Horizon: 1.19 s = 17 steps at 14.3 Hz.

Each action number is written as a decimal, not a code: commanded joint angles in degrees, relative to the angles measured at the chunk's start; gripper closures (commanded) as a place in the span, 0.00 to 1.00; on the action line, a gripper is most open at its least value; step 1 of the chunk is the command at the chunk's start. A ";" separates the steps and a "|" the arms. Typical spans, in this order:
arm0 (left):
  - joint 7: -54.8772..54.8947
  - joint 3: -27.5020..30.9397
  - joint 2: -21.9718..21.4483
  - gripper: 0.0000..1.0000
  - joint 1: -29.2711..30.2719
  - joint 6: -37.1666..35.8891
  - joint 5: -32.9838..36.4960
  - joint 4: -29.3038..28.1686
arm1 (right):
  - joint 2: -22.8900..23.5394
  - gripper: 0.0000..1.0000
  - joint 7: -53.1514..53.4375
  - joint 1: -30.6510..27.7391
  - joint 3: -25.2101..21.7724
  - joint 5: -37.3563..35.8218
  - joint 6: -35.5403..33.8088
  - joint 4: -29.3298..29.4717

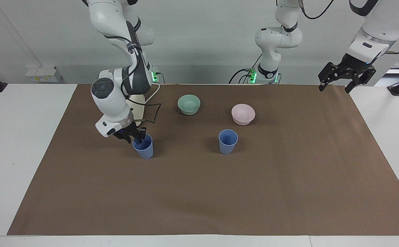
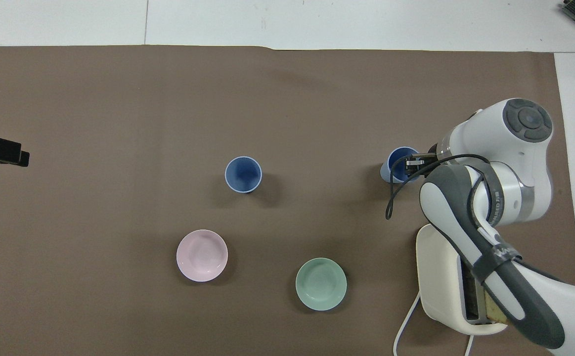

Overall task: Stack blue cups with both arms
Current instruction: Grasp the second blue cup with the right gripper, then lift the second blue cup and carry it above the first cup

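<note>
Right gripper (image 1: 135,136) — at the rim of the cup (image 1: 143,146) toward the right arm's end of the mat (image 1: 199,192), one finger apparently inside the mouth, one outside; whether it pinches the wall cannot be told. Second cup (image 1: 228,141) — upright, well apart, just farther from the robots than the pink bowl (image 1: 243,114). Left gripper (image 1: 344,78) — waiting over the mat's corner, fingers spread, empty. Green bowl (image 1: 189,104); toaster (image 2: 448,282).
</note>
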 commanded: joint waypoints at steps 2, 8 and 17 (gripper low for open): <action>-0.67 -0.79 -1.39 0.00 0.98 -0.37 0.38 -1.42 | 0.88 1.00 0.19 -0.41 0.29 0.56 -0.26 1.85; -0.15 -0.79 -1.39 0.00 0.90 -0.46 1.17 -1.42 | 0.71 1.00 10.35 -0.23 2.66 5.04 -11.41 14.58; -0.59 -0.79 -1.39 0.00 0.90 -0.29 1.09 -1.34 | 3.51 1.00 33.66 14.87 5.92 4.43 -10.64 25.04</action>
